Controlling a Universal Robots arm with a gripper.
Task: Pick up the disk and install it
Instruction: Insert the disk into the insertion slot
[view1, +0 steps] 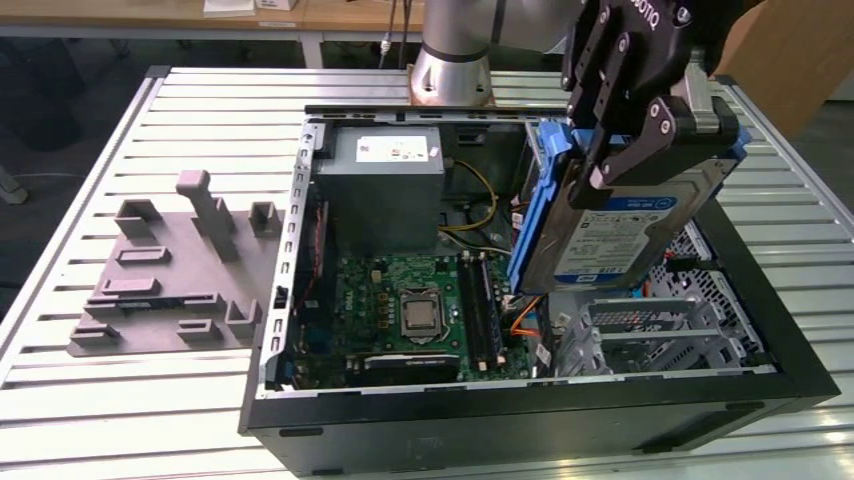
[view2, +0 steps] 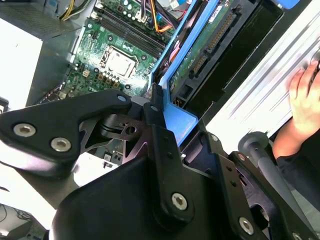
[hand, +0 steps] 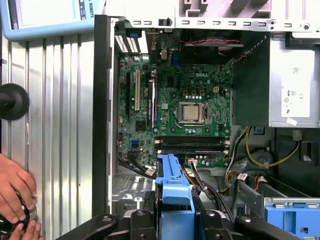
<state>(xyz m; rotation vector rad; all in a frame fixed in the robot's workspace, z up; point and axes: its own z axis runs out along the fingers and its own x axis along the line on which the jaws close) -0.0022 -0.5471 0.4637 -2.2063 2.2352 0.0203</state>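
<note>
The disk (view1: 627, 235), a silver hard drive with a blue-and-white label and a blue bracket (view1: 539, 200) round its edges, hangs tilted on edge above the open computer case (view1: 534, 420). My black gripper (view1: 610, 165) is shut on its upper end. It hangs over the case's right half in the exterior view, above the metal drive cage (view1: 654, 330). In the second wrist view the disk (view2: 205, 45) shows its green circuit board, clamped at the gripper (view2: 150, 107). In the first wrist view the disk's blue bracket (hand: 172, 185) juts out from the gripper (hand: 172, 215).
Inside the case lie the motherboard (view1: 414, 300) and the grey power supply (view1: 387, 170). A grey moulded fixture (view1: 174, 270) sits on the slatted table at the exterior view's left. A person's hand (hand: 15, 195) rests on the table beside the case. A blue-framed tablet (hand: 45, 15) lies nearby.
</note>
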